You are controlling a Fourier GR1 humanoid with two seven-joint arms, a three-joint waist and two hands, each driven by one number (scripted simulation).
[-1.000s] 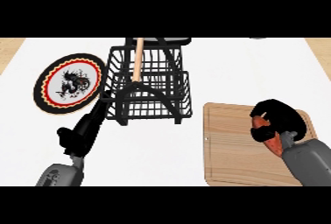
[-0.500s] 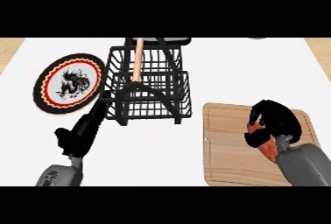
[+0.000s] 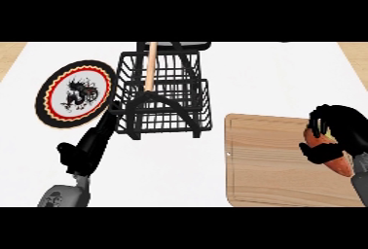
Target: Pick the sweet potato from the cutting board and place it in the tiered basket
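- So the sweet potato [image 3: 332,151] is over the right side of the cutting board [image 3: 277,165], with the right hand [image 3: 339,133] curled round it. Fingers wrap over the top and the thumb side tucks under, but a good chunk of orange still shows. Can't tell if it's lifted off the wood or sitting on it.
- First worry: the grab looks to be toward one end, with a good bit of potato poking out down-right toward the forearm. It's tapered, so I'd guess it could pivot or slide out once the arm swings.
- The hand sits right at the view's right edge, and part of the potato is hidden behind the fingers, so how well it's seated is a guess.
- Next, the tiered basket [image 3: 164,95] is well apart, up and to the left. That's a long carry across bare counter.
- The basket is all black wire with a wooden handle [image 3: 150,65] running up the middle. Coming in too low could clip the rim or the handle, or shove the whole thing.
- The left hand [image 3: 72,154] hangs near the basket's lower left corner, fingers look relaxed and holding nothing. Probably fine, but it's close to the basket.
- The patterned plate [image 3: 75,93] sits just beside the basket on the left; a nudged basket could bump it.
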